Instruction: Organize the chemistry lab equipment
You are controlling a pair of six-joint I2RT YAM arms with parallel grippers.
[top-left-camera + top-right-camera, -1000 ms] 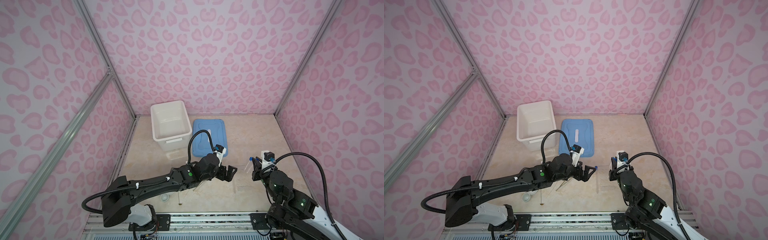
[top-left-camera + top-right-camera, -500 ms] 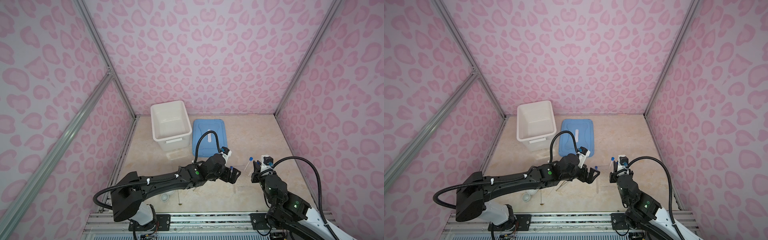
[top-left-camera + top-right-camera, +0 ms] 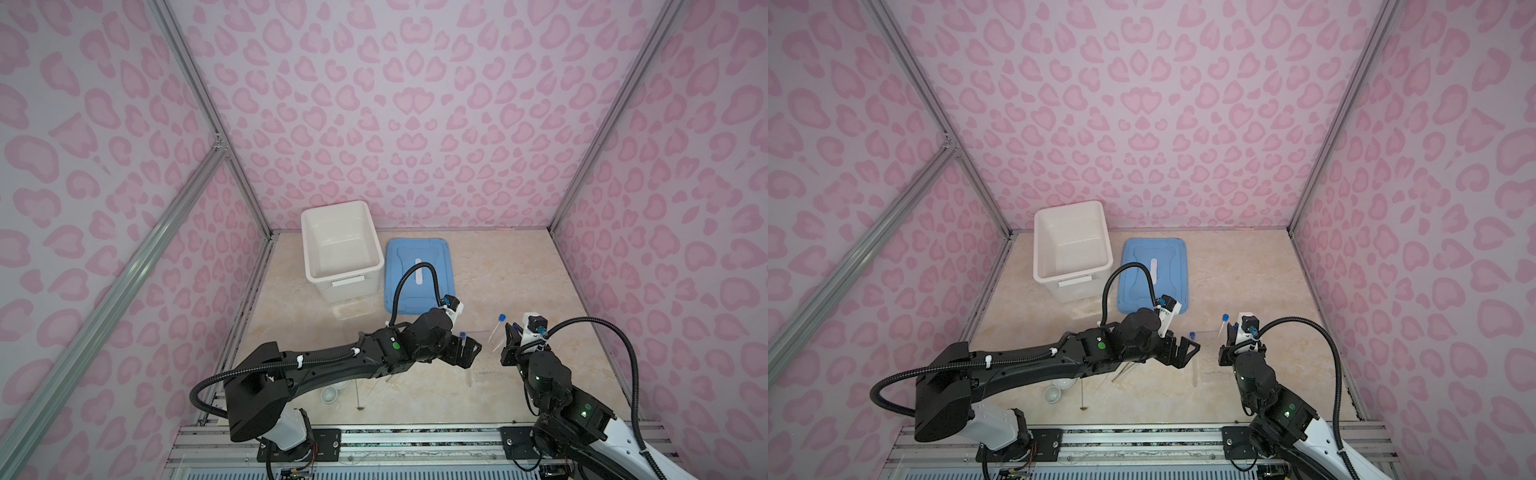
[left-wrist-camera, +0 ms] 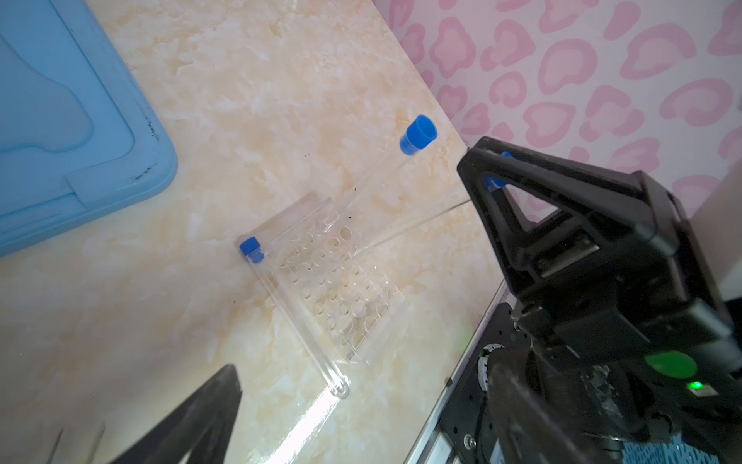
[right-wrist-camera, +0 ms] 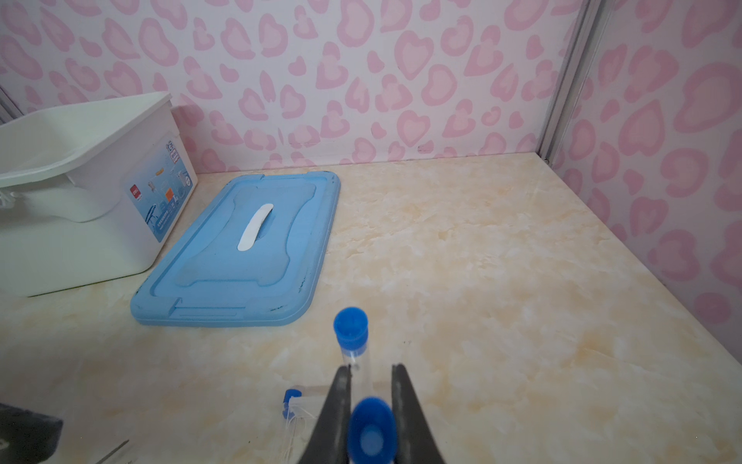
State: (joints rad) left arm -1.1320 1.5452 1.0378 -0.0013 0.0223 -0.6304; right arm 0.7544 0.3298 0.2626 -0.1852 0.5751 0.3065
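At 11 o'clock on the table a white plastic box (image 3: 349,289) is seen. A flat blue lid (image 3: 415,286) is laid beside it at 12 o'clock. Two small white round dishes (image 3: 328,395) and a long thin rod (image 3: 358,392) are left near the front edge, by the left arm.

The left arm is stretched out long and low from 8 o'clock, past the middle of the table. The left gripper (image 3: 470,354) is held with its fingers spread wide, and nothing is held in it. In both top views it is hung over the middle of a long clear tube with a blue cap (image 4: 297,321). This tube is laid flat along the side of the clear plastic rack full of holes (image 4: 341,289). Its long line runs from 12 o'clock, where the cap is, to 6 o'clock, where the round end is.

The flat tube is much nearer to the left gripper, so it is judged to be the next thing picked up. The fingers would have to be set at 9 and 3 o'clock, one on each side.

At 1 o'clock from there, a second blue-capped tube (image 4: 375,180) is stood tilted in the rack. At 3 o'clock the right arm is folded up tight. A third blue-capped tube (image 5: 371,430) is pinched in the right gripper (image 5: 371,371), just under its cap. Whether its low end is in a hole cannot be told.
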